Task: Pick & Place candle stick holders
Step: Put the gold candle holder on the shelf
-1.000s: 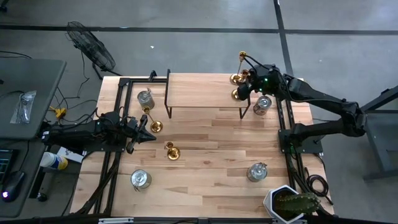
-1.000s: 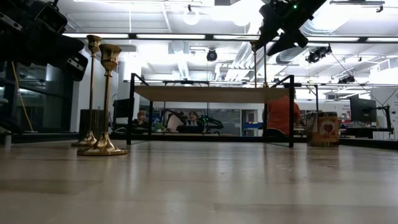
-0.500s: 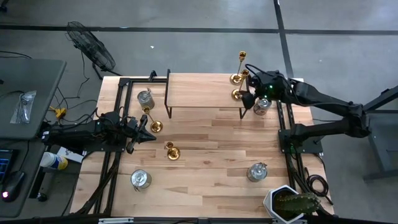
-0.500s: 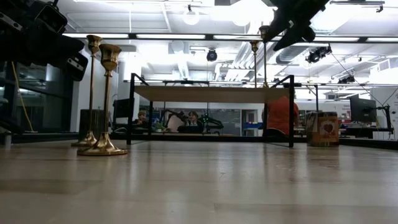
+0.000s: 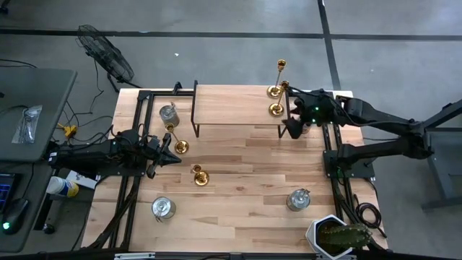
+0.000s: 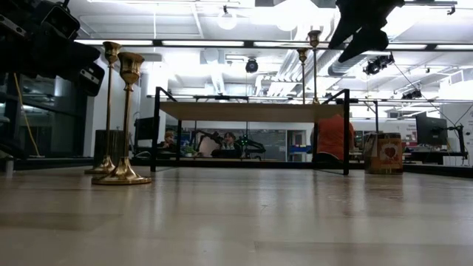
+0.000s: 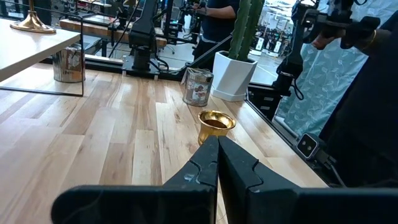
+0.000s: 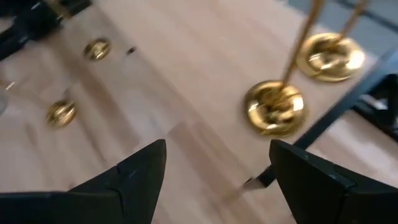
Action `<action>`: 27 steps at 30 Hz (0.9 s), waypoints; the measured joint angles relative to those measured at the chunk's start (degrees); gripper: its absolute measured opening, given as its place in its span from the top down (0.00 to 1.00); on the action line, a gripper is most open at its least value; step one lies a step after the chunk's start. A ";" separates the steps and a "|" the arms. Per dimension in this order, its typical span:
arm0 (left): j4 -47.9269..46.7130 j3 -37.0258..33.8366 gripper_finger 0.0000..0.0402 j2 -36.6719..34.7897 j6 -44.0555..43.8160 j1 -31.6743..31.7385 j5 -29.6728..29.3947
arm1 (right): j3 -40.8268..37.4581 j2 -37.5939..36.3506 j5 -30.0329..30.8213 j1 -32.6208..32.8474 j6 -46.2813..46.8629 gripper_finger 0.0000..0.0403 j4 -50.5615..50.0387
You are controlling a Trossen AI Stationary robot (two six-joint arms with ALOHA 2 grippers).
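We are holding our right gripper [image 5: 291,130] spread and empty beside the shelf [image 5: 231,101], where two gold holders [image 5: 276,109] are standing on its right end. Two more holders [image 5: 200,175] are waiting on the table [image 5: 245,202] near our left gripper [image 5: 167,153], a little apart. We judge we are between placements, so fetching one comes next.
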 joint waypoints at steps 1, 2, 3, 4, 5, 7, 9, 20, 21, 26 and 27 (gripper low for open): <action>0.02 0.00 1.00 0.00 -0.02 0.00 0.00 | 0.00 0.00 -1.31 0.24 -0.80 0.31 -0.55; 0.01 0.00 1.00 0.02 -0.01 0.00 0.00 | -0.01 0.00 -2.62 0.48 -1.74 0.31 -1.21; 0.00 0.00 1.00 0.02 -0.02 -0.01 0.00 | -0.26 -0.01 -3.54 0.71 -2.56 0.31 -1.35; 0.00 0.00 1.00 0.02 0.00 0.00 0.00 | -0.88 -0.18 -4.48 0.94 -3.50 0.31 -0.95; 0.00 0.00 1.00 0.02 -0.02 0.02 0.00 | -1.87 -0.55 -5.57 1.15 -4.31 0.31 -0.37; 0.02 0.00 1.00 0.00 0.00 -0.01 0.00 | -4.13 -1.36 -7.48 1.42 -5.73 0.31 1.17; 0.01 0.00 1.00 0.02 -0.02 -0.01 0.00 | -6.42 -2.31 -8.26 1.72 -6.40 0.31 3.64; 0.00 0.00 1.00 0.00 0.00 0.01 0.00 | -9.86 -4.13 -7.23 1.70 -8.08 0.31 8.12; 0.00 0.00 1.00 0.00 -0.02 0.01 0.00 | -9.86 -4.15 -7.68 1.70 -8.12 0.31 7.82; 0.00 0.00 1.00 0.01 -0.01 0.00 0.00 | -9.86 -4.13 -11.77 2.81 -10.79 0.31 6.71; 0.00 0.00 1.00 0.01 -0.02 0.02 0.00 | -9.86 -4.13 -11.86 3.14 -11.20 0.31 6.69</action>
